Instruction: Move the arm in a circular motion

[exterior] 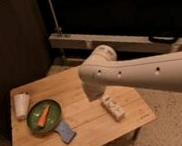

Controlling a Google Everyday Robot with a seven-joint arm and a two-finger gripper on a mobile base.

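Note:
The arm (145, 73) is thick, cream-white and tubular with small dark holes. It reaches in from the right edge across the middle of the camera view. Its rounded joint (102, 56) sits above the far side of the wooden table (87, 133). My gripper (93, 93) is at the short blunt end that hangs down from that joint, over the table's middle. It touches nothing on the table that I can see.
On the table, a white cup (21, 104) stands at the left. Beside it is a green pan (53, 109) holding a carrot (42, 115). The pan's blue-grey handle points to the front. A white bottle (113, 108) lies just right of the gripper. A metal rail (130, 39) runs behind.

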